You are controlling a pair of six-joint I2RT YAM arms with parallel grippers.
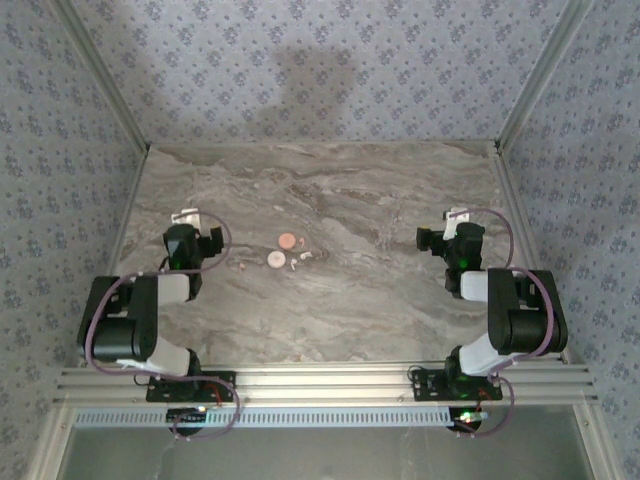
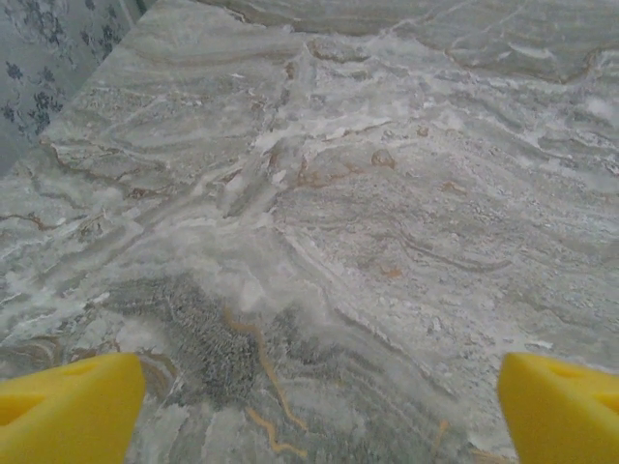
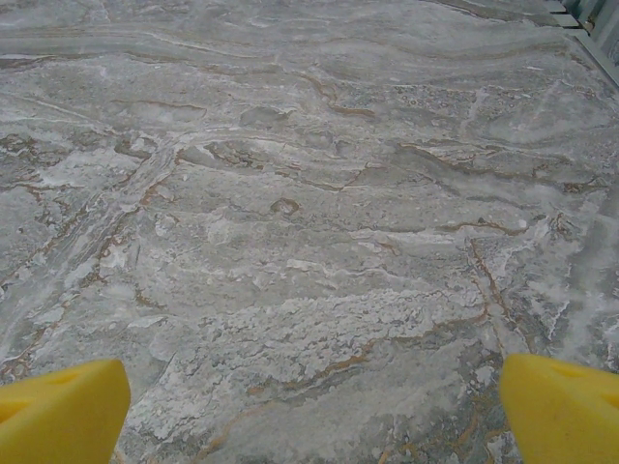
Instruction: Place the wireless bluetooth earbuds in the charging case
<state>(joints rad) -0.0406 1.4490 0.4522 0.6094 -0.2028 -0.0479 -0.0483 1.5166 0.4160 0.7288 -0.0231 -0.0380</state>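
Bench (image 1: 400, 300): walled behind and on both sides, with a rail (image 1: 320, 380) along its near edge.

Left arm (image 1: 150, 320) stands at the bench's left and right arm (image 1: 505, 315) at its right, both bases on the rail.

Two discs lie on the bench between the arms, closer to the left arm. Near disc (image 1: 274, 260) sits just beside far disc (image 1: 288, 240), slightly to its left.

Earbuds (image 1: 294, 264) lie on the bench just right of the near disc, close together, in front of the far disc.
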